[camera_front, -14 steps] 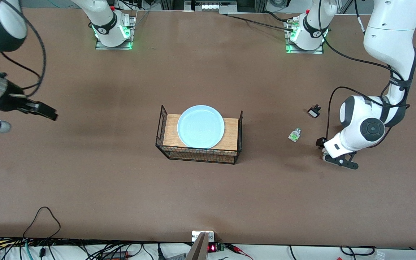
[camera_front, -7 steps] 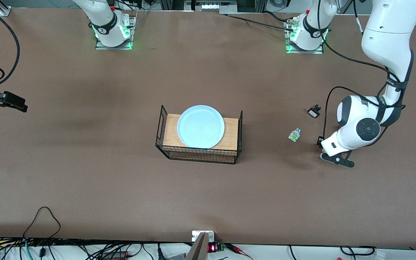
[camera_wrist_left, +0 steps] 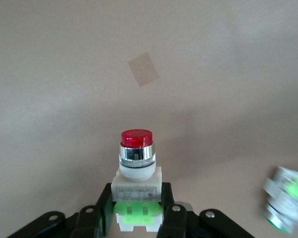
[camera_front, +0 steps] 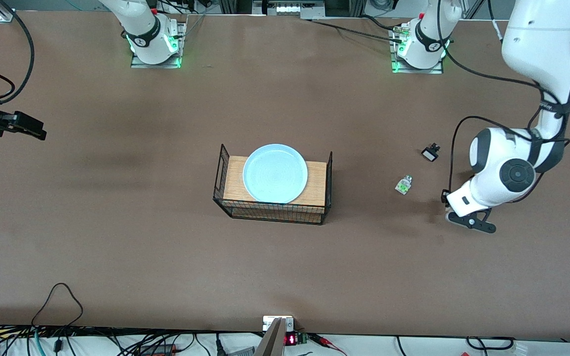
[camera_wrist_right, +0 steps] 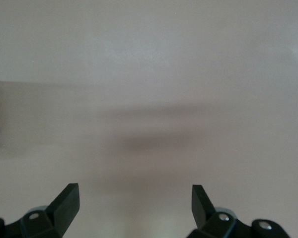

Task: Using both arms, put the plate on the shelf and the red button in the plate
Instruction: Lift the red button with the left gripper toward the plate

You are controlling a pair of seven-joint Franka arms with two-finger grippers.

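The red button (camera_wrist_left: 137, 158), white-bodied with green marks and a red cap, sits between the fingers of my left gripper (camera_wrist_left: 137, 198), which is shut on its body. In the front view that gripper (camera_front: 468, 220) is low over the table toward the left arm's end, and the hand hides the button. The light blue plate (camera_front: 275, 173) lies on a wooden board inside a black wire basket (camera_front: 223, 165) at mid-table. My right gripper (camera_front: 25, 126) hangs open and empty over bare table at the right arm's end; in its wrist view its fingers (camera_wrist_right: 135, 198) stand wide apart.
A similar white-green part without a red cap (camera_front: 403, 184) lies between the basket and the left gripper, also seen as a white-green part (camera_wrist_left: 286, 206) in the left wrist view. A small black-and-white part (camera_front: 431, 152) lies farther from the front camera. Cables run along the table's front edge.
My left gripper has shut on the red button and shifted slightly toward the left arm's end. The right gripper has drawn back toward its end of the table.
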